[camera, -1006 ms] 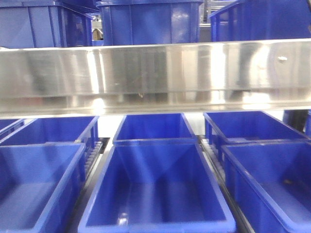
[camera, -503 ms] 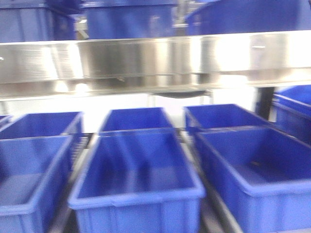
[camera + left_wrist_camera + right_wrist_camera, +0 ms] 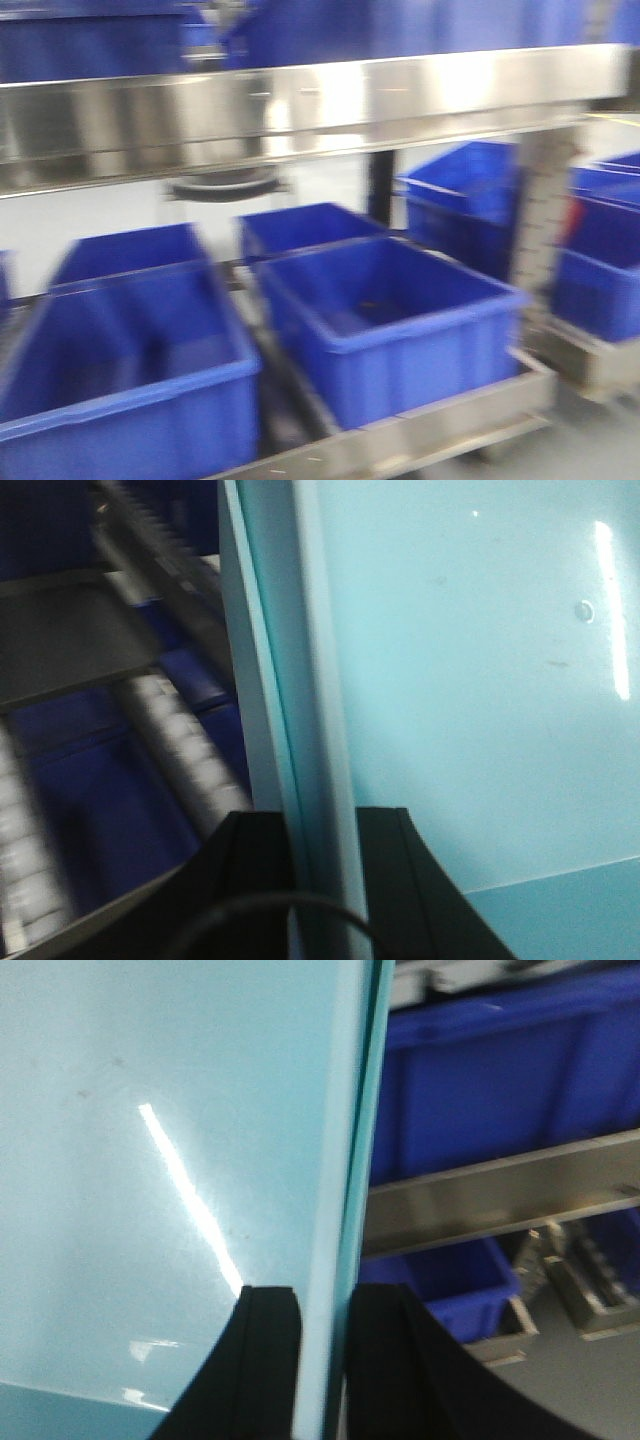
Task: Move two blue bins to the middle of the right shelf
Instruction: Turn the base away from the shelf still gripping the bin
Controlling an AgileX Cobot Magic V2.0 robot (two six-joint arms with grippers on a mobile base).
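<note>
The biggest thing is the shelf [image 3: 300, 105]. It is made of shiny metal, and a wide metal bar runs across the top of the front view. That whole view is blurry.

Dark blue bins sit on the shelf level under the bar. One dark blue bin [image 3: 400, 340] is at the front, a bit to the right. Another dark bin [image 3: 120, 390] is just beside it on the left. Two more dark bins [image 3: 300, 228] stand right behind them. More dark blue shapes sit on top of the bar, but they are too blurry to tell apart. Off to the right is a second shelf [image 3: 590, 365] with more dark bins on it.

The pale blue bin [image 3: 470, 680] is held up between the two arms, close in front of the shelf. I cannot tell if it is one bin or two, one inside the other. The right wrist view looks into the pale tub too, with a dark bin and a metal rail behind it.

The left end effector [image 3: 320, 825] is clamped on the bin's left wall, one black finger inside and one outside. The right end effector [image 3: 325, 1305] is clamped on the right wall the same way.

Grey rollers [image 3: 175, 750] show past the bin in the left wrist view. A thin dark wire [image 3: 270, 905] curves over the left fingers.
</note>
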